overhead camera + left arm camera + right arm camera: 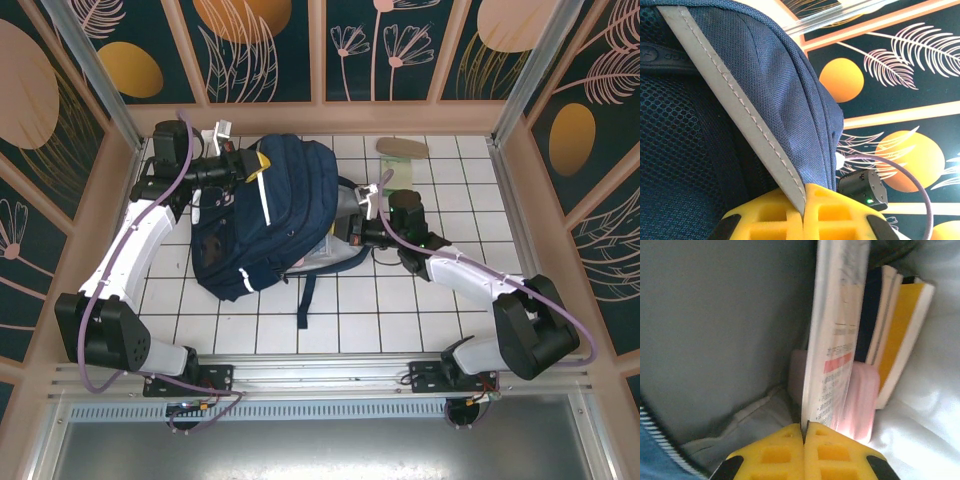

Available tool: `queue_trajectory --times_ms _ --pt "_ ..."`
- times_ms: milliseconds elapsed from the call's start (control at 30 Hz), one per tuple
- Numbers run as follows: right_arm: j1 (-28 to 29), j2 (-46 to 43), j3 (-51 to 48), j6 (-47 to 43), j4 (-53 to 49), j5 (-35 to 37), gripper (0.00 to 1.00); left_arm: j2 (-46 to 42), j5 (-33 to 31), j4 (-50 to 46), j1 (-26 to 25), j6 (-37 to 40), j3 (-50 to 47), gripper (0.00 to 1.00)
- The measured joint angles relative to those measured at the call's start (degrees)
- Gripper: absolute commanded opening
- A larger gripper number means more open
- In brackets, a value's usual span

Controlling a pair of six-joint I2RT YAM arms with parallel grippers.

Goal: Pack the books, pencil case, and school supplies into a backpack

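Yellow foam pads (765, 220) of the left gripper (804, 212) are sitting closest to the lens. They are pressing together with no gap on the white reflective stripe (735, 110) of the backpack (270, 215). Judging by that hold at the bag's back edge, this arm is lifting the woven navy fabric so the mouth is gaping toward the right. Dark open mesh (675, 150) is showing beside the stitched stripe. The right gripper (804, 435) is reaching inside the bag, and its pads are likewise meeting flat. They appear to be pinching the lower edge of a thin printed piece (835, 340), glossy and pale with a red band; whether it is a book cover or a wrapped pack I cannot tell. It is standing on edge, probably so it is sliding in alongside what is already there. The books (900, 335) are standing just right of it, stiff spines and page edges showing. The soft pink pencil case (862, 400) is lying behind and below them against smooth grey and white lining. On the tiled table (400, 310), far right of the bag, a rounded tan oval piece (401, 147) and a flat pale green pack (404, 178) are lying loose, apparently waiting to be packed.
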Motion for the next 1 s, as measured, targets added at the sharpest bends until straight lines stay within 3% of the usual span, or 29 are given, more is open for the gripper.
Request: queue_trajectory --times_ms 167,367,533,733,767,833,900,1000 --pt "-0.1 0.6 0.0 0.8 4.1 -6.5 0.0 0.0 0.7 0.5 0.2 -0.7 0.0 0.0" --pt "-0.5 7.9 -0.4 8.3 18.1 -12.9 0.0 0.0 1.9 2.7 0.3 -2.4 0.0 0.0" --pt "1.8 19.9 4.8 14.7 26.4 -13.9 0.0 0.0 2.7 4.3 0.3 -3.9 -0.1 0.0" --pt "8.2 33.6 17.7 17.2 26.4 -9.2 0.0 0.0 3.0 5.6 0.3 -4.6 -0.3 0.0" --pt "9.2 35.1 19.8 16.9 25.2 -7.8 0.04 0.0 3.0 5.6 0.3 -4.6 -0.3 0.0" --pt "11.4 37.7 23.9 15.6 20.7 -3.8 0.37 0.0 2.9 5.6 0.4 -4.5 -0.3 0.0" --pt "12.9 38.1 25.1 14.1 17.8 -0.2 0.6 0.0 2.9 5.5 0.5 -4.1 -0.3 0.0" --pt "14.0 35.6 24.7 12.0 16.8 3.0 0.78 0.0 2.9 4.8 0.5 -3.5 -0.3 0.0"
